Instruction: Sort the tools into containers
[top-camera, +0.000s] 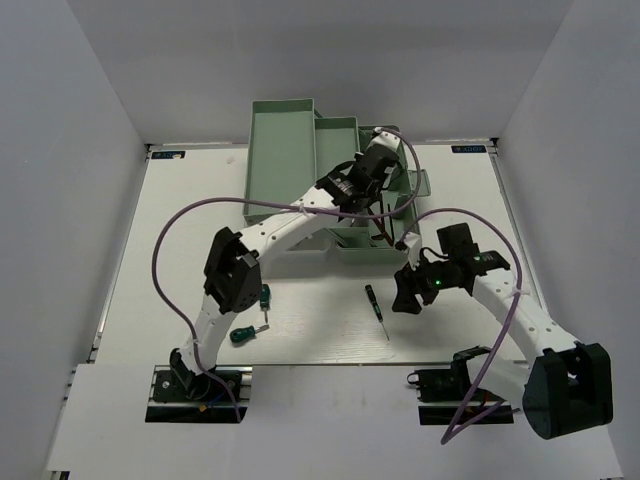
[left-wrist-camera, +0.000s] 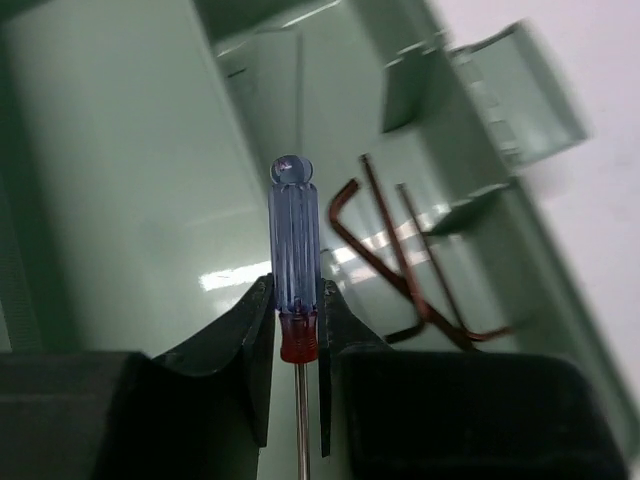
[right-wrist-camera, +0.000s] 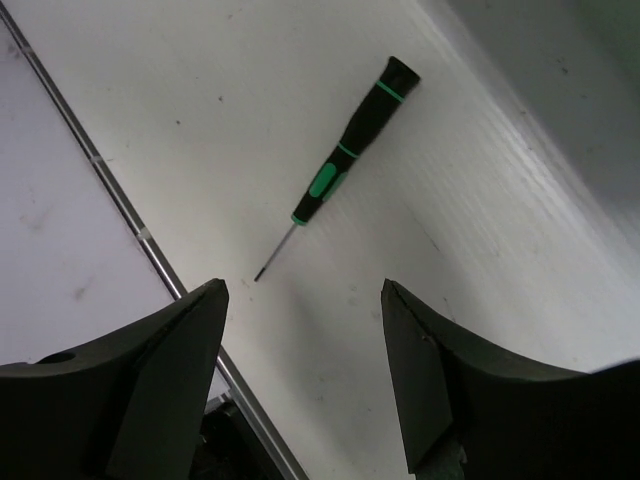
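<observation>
left hand (left-wrist-camera: 296, 300) tight around blue-handled screwdriver (left-wrist-camera: 294, 230) above toolbox (left-wrist-camera: 130, 180) (right hand (right-wrist-camera: 304, 290) wide apart, empty)

In the top view we see bright, even light from above. The white table (top-camera: 320, 340) is nearly overexposed, and the arms throw only soft, pale shadows on it. In the left wrist view the blue-handled screwdriver (left-wrist-camera: 294, 240) is sharp, but the toolbox (left-wrist-camera: 130, 200) behind it is blurred, with white glare streaks on its floor. In the right wrist view the thin dark screwdriver (right-wrist-camera: 350, 147) is sharp, while the near fingers (right-wrist-camera: 160, 380) are dark and out of focus.
</observation>
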